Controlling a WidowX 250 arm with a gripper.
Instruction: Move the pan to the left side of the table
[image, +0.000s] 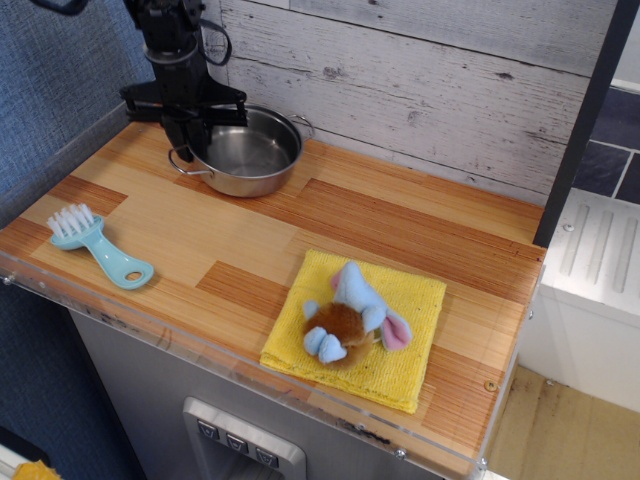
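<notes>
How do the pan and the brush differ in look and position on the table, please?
The pan is shiny steel and round, while the brush is pale blue plastic, long and flat. The pan sits at the back left by the wall, the brush at the front left edge. The gripper is at the pan's left rim; the brush lies untouched. Both rest on the table, on its left side.

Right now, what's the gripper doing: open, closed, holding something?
Gripper: at the left rim of the pan, which sits on the table; whether it grips cannot be told.
</notes>
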